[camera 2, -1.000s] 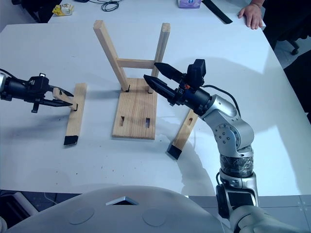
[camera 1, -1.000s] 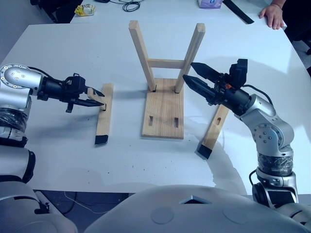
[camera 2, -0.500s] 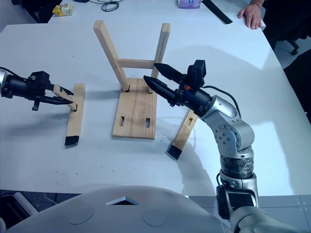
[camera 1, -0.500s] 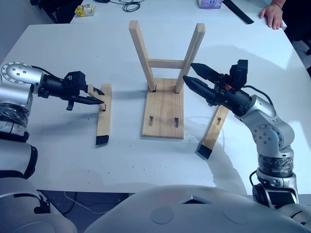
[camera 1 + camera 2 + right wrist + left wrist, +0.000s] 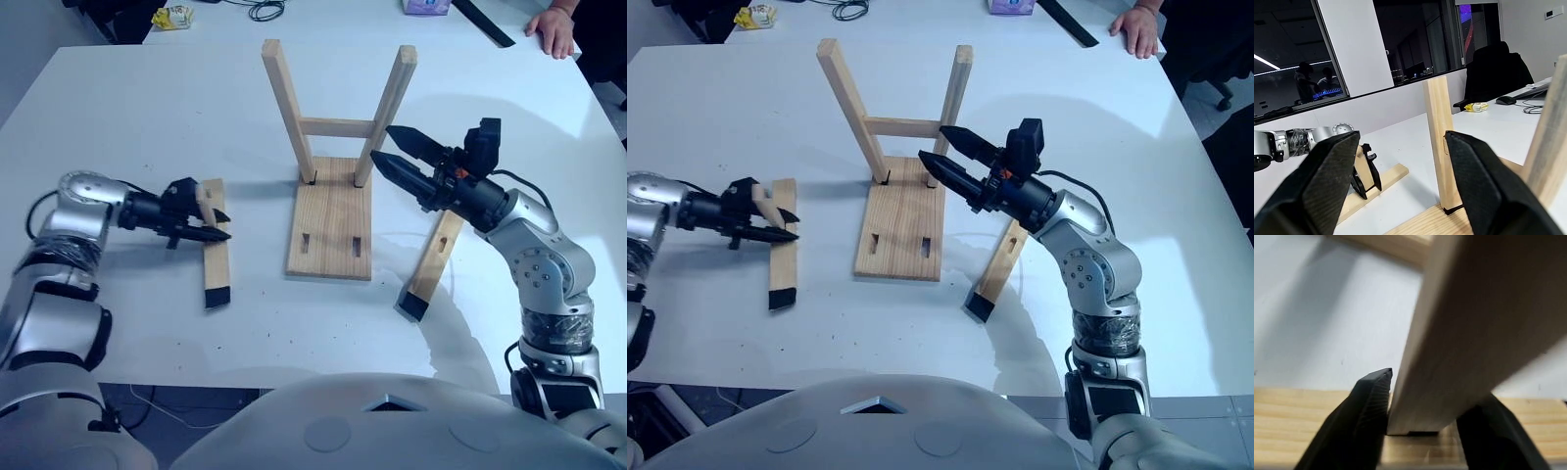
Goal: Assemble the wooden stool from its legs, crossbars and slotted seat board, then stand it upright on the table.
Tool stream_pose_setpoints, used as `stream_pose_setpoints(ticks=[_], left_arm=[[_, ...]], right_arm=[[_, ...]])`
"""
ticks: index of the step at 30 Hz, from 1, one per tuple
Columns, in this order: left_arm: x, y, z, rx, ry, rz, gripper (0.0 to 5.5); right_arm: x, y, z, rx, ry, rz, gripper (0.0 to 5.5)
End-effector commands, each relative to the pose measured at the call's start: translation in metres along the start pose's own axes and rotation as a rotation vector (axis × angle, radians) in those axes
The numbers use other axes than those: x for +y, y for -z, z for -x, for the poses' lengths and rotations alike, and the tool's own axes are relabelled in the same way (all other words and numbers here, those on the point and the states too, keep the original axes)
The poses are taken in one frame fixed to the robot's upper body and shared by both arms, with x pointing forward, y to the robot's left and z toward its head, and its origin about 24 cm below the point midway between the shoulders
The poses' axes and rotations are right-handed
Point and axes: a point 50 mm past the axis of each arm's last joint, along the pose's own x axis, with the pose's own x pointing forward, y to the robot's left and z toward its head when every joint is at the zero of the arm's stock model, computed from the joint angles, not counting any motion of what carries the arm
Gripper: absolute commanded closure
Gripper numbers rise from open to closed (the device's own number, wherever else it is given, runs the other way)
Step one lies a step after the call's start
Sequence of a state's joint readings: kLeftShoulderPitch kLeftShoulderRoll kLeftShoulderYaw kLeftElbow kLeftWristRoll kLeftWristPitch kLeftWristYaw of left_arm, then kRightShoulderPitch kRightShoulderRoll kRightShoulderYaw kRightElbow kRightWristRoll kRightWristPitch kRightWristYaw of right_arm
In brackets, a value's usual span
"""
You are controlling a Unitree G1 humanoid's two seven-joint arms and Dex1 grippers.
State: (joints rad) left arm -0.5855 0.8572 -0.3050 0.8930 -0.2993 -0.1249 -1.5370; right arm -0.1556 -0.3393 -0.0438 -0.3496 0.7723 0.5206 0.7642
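The slotted seat board [image 5: 328, 220] lies flat mid-table. Two legs [image 5: 289, 108] [image 5: 387, 113] joined by a crossbar [image 5: 338, 127] stand in its far slots. A loose leg [image 5: 214, 259] with a black foot lies to its left, a short crossbar stub [image 5: 206, 194] rising from it. My left gripper [image 5: 214, 227] is shut on that stub; the wrist view shows the wood [image 5: 1449, 333] between the fingers [image 5: 1369, 401]. Another loose leg [image 5: 431, 257] lies to the right. My right gripper [image 5: 397, 154] hovers open beside the right standing leg [image 5: 1442, 147].
A person's hand [image 5: 554, 29] rests on the table's far right corner. A yellow packet [image 5: 172, 18], cables and a small box [image 5: 423, 6] sit on the neighbouring table behind. White tabletop [image 5: 127, 117] stretches around the parts.
My left arm has drawn back toward me and lowered, and the left loose leg has shifted with it, its black foot swinging slightly right. The right arm has stayed put.
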Motion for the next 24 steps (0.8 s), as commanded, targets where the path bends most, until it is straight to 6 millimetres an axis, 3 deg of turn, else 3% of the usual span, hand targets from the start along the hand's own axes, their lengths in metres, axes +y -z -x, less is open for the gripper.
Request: stream_pose_setpoints(ticks=[1,4,12,20,24], left_arm=[[0.003,-0.017,0.040,-0.059,-0.142,-0.036,2.91],[-0.006,-0.017,0.049,-0.093,-0.162,-0.029,2.91],[-0.025,-0.010,0.045,-0.158,-0.189,0.010,2.91],[-0.026,-0.044,0.052,-0.422,-0.395,-0.019,2.91],[-0.039,-0.056,0.057,-0.499,-0.465,-0.046,2.91]], right_arm=[[-0.002,-0.003,0.007,-0.021,0.039,-0.002,2.28],[-0.001,0.001,0.010,-0.030,0.061,-0.019,2.28],[0.003,0.003,0.013,-0.024,0.073,-0.033,2.28],[0.006,0.009,0.011,-0.046,0.090,-0.075,2.28],[0.010,0.014,0.013,-0.054,0.112,-0.103,2.28]])
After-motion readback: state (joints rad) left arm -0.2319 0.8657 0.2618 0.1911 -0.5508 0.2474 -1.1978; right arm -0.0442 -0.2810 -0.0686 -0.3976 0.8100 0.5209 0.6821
